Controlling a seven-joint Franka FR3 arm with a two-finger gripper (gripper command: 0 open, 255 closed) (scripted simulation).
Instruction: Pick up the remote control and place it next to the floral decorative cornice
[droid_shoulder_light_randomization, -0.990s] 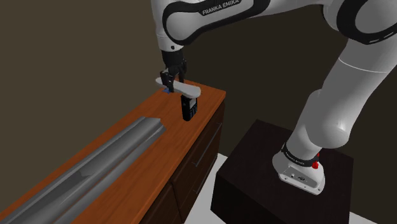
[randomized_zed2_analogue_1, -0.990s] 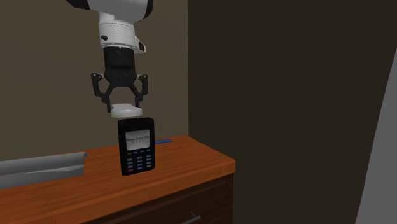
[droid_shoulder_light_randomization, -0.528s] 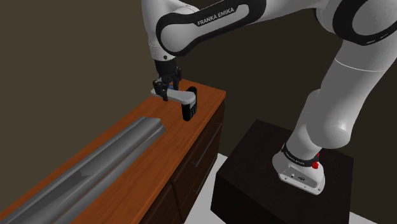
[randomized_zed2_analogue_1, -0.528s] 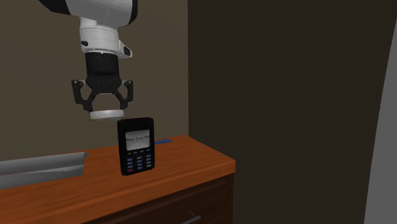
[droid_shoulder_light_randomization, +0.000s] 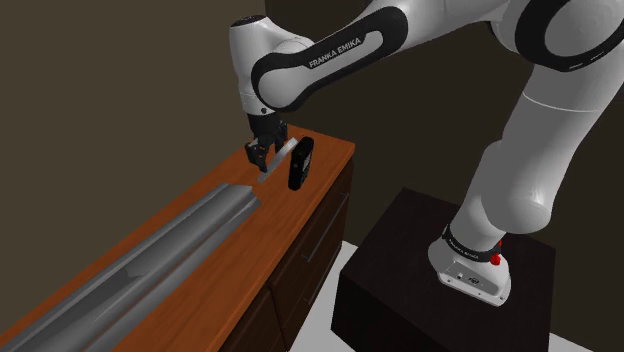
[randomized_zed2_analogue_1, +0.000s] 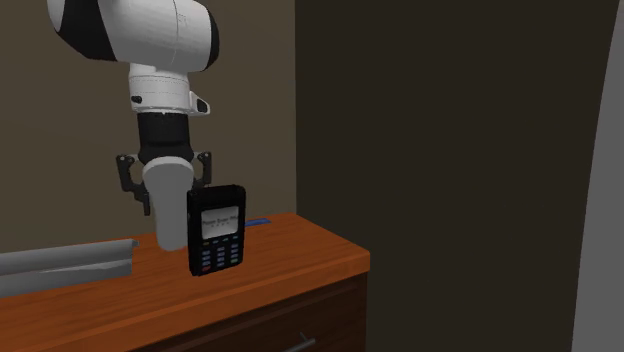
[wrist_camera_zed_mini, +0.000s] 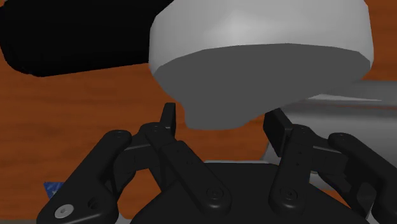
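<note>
In the shoulder view the gripper (droid_shoulder_light_randomization: 266, 160) hangs over the wooden worktop (droid_shoulder_light_randomization: 288, 205) with the white-grey remote control (droid_shoulder_light_randomization: 281, 154) in it; a black keypad device (droid_shoulder_light_randomization: 300, 163) stands at its 3 o'clock and the long grey cornice (droid_shoulder_light_randomization: 170, 245) ends at its 7 o'clock. In the second exterior view the remote control hangs downward just behind that device. In the wrist view the fingers (wrist_camera_zed_mini: 168, 121) pinch its narrow end, so I judge the carrying step is in hand; next it should go toward 7 o'clock and be lowered beside the cornice.

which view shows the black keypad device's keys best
The second exterior view: the black keypad device faces that camera, screen and keys plain. The shoulder view shows the keypad device nearly edge-on, a dark slab. The wrist view shows a black mass beyond the white piece in the fingers.
</note>
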